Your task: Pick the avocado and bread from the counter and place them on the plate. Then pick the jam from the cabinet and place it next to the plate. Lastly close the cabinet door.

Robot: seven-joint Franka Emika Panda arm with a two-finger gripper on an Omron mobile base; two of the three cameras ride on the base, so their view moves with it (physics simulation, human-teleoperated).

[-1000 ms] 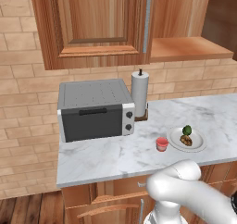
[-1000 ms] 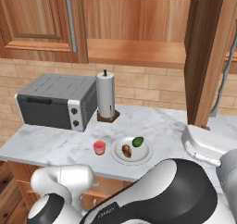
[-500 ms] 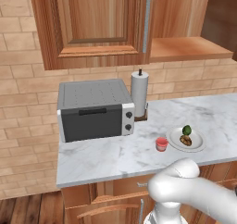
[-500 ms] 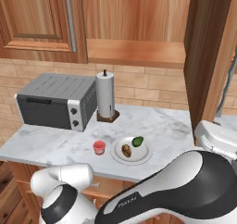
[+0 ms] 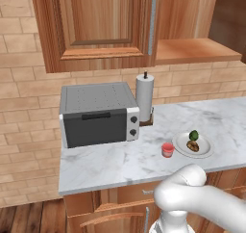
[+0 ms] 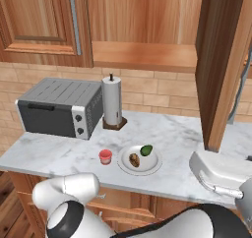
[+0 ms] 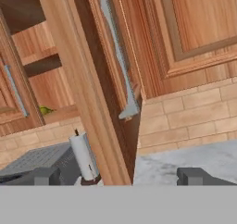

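Note:
The white plate (image 6: 150,166) (image 5: 202,150) lies on the marble counter (image 6: 59,153) (image 5: 110,164). On it sit the dark green avocado (image 6: 146,150) (image 5: 193,135) and the tan bread (image 6: 134,159) (image 5: 192,146). The red jam (image 6: 105,156) (image 5: 167,149) stands just left of the plate. The cabinet (image 6: 142,30) (image 5: 192,25) has its right door (image 6: 221,60) (image 7: 88,98) swung out. My gripper (image 7: 122,177) is open and faces that door's edge, close below its grey handle (image 7: 121,70), with nothing between the fingertips (image 7: 46,176).
A grey toaster oven (image 5: 98,114) (image 6: 59,106) and a paper-towel roll (image 5: 144,98) (image 6: 112,102) stand at the back of the counter. The left cabinet door (image 5: 101,25) is closed. A small yellow-green thing (image 7: 45,110) lies on the cabinet shelf.
My arm has shifted at the right of the right base view, near the swung-out door. The plate, its food and the jam have not moved. The gripper has stayed open.

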